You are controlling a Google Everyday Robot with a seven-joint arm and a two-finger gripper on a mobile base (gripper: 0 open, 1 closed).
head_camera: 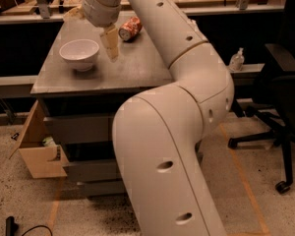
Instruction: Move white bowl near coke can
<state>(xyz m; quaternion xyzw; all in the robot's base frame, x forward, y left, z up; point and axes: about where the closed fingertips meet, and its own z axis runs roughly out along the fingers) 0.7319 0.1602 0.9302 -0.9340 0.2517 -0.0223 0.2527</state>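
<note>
Camera view showed the gripper (110, 45), fully open, upper left beside the white bowl (79, 52), probably the reaching step; next it had to grasp the rim.

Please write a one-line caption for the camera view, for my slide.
The gripper hangs over the table between the white bowl and the coke can.

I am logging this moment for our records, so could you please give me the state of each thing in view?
white bowl: upright and empty on the table, not held.
coke can: lying on its side, farther back, apart from the bowl.
hand: hangs over the table, just right of the bowl, in front of the can.
cardboard box: open at lower left.
</note>
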